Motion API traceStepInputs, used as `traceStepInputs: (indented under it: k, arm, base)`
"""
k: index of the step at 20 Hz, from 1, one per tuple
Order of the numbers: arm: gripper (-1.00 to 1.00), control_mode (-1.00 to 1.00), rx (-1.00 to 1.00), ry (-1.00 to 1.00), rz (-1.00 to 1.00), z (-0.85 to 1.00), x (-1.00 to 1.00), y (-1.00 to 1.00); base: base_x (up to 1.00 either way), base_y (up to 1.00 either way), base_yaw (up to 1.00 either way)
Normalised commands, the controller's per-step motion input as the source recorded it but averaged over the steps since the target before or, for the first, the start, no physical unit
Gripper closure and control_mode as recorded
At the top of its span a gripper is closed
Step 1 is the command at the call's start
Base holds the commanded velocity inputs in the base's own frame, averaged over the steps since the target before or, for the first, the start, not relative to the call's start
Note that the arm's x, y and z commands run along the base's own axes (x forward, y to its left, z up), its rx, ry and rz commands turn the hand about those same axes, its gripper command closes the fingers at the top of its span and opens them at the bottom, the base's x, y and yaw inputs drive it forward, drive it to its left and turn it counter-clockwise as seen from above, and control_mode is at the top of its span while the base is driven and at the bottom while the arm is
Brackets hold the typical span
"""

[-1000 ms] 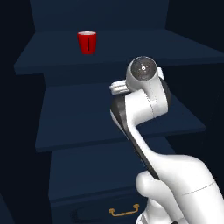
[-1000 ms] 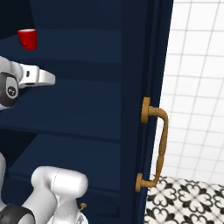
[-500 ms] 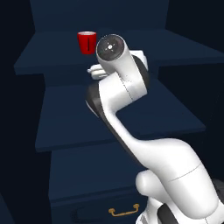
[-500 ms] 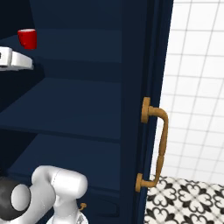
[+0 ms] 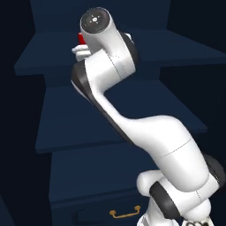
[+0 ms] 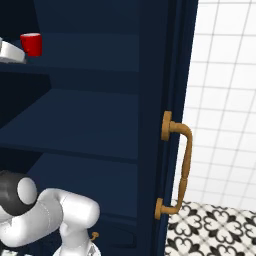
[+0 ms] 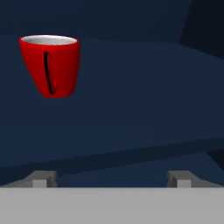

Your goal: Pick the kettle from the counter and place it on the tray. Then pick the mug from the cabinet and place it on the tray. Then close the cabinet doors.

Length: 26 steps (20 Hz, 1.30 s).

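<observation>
The glossy red mug (image 7: 50, 65) with its white inside and dark vertical mark stands upright on an upper shelf of the navy cabinet (image 6: 90, 115). In the hand view it is at the upper left, some way beyond my open gripper (image 7: 111, 179), whose fingertips (image 7: 41, 178) are spread wide with nothing between them. From the right base view the mug (image 6: 31, 44) sits just right of my white hand (image 6: 10, 51). In the left base view my raised arm covers most of the mug (image 5: 81, 38); a red sliver shows.
The dark blue shelves (image 5: 110, 119) step down below the mug's shelf. An open cabinet door (image 6: 172, 100) with a long brass handle (image 6: 182, 167) stands at the right, before a white tiled wall. A drawer with a brass handle (image 5: 126, 214) is low down.
The arm has swung up and to the left, carrying the hand to the mug's shelf level and closer to the mug. The mug has not moved.
</observation>
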Motion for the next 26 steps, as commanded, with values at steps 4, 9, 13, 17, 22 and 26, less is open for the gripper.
traceStepInputs:
  k: [4, 9, 13, 17, 22, 26]
  arm:
    - [-1.0, -1.0, 0.2, 0.04, 0.0, 0.13, 0.34, 0.23]
    - [-1.0, -1.0, 0.08, -0.01, 0.0, 0.01, 0.29, 0.23]
    - [-1.0, -1.0, 0.01, 0.0, 0.0, 0.0, 0.18, 0.08]
    - [-1.0, -1.0, 0.0, 0.0, 0.0, 0.0, 0.23, 0.03]
    - [-1.0, -1.0, 0.0, 0.0, 0.0, -0.09, 0.23, 0.0]
    - [-1.0, -1.0, 0.0, 0.0, 0.0, -0.05, 0.34, 0.0]
  base:
    - [0.0, 0.0, 0.0]
    - [0.0, 0.0, 0.0]
    - [0.0, 0.0, 0.0]
    - [0.0, 0.0, 0.0]
    - [0.0, 0.0, 0.0]
    - [0.0, 0.0, 0.0]
